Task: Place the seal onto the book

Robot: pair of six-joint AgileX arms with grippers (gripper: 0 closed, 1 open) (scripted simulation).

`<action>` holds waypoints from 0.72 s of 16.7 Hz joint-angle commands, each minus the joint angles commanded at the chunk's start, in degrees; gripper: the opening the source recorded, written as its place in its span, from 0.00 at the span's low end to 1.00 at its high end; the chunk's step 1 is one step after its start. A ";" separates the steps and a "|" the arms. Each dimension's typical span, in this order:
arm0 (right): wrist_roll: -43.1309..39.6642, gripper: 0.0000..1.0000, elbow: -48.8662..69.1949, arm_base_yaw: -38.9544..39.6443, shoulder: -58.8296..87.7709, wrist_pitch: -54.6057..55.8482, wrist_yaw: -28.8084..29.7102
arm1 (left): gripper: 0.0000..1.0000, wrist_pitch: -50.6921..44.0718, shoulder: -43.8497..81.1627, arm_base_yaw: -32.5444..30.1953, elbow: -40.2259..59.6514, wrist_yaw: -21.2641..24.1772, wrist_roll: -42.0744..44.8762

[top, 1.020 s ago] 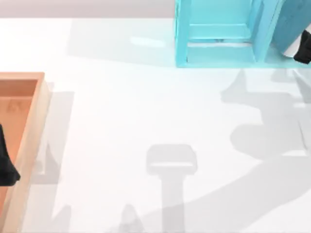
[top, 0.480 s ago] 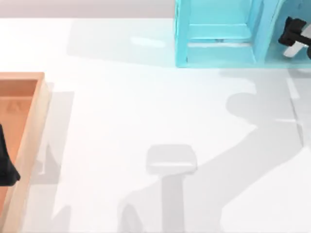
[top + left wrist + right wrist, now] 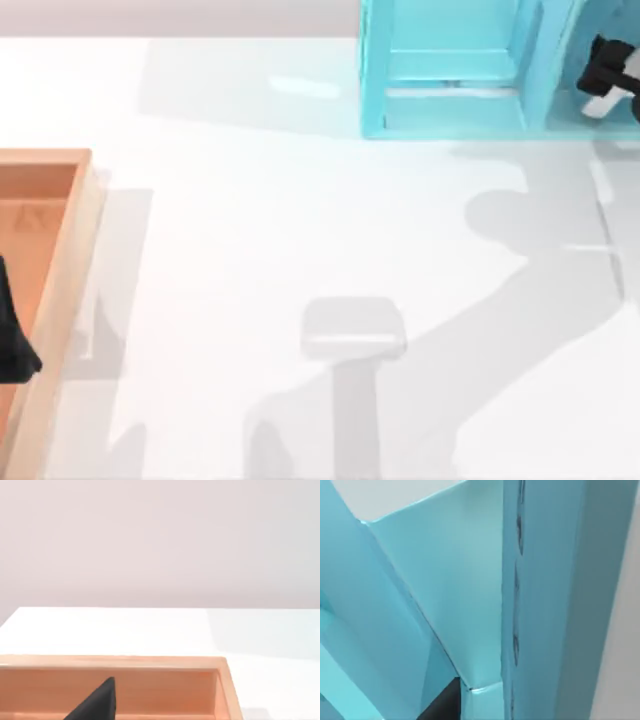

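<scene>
At the near left edge of the white counter [image 3: 250, 230], the left end effector [image 3: 12, 345] sits parked over a wooden tray [image 3: 60, 270], and whether its fingers are apart I cannot tell. Far across at the right, the right end effector [image 3: 608, 75] reaches into the turquoise shelf unit [image 3: 450, 110], its fingers hidden from me. Close teal-blue panels face its wrist camera; I cannot tell whether any is the book.
</scene>
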 joint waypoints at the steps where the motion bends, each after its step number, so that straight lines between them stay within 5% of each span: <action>1: 0.00 0.62 0.00 0.00 0.00 0.00 0.00 | 1.00 0.00 0.00 0.00 0.00 0.00 0.00; 9: 0.00 0.02 0.00 0.00 0.00 0.00 0.00 | 1.00 0.00 0.00 0.00 0.00 0.00 0.00; 12: 0.00 0.00 0.00 0.00 0.00 0.00 0.00 | 1.00 0.00 0.00 0.00 0.00 0.00 0.00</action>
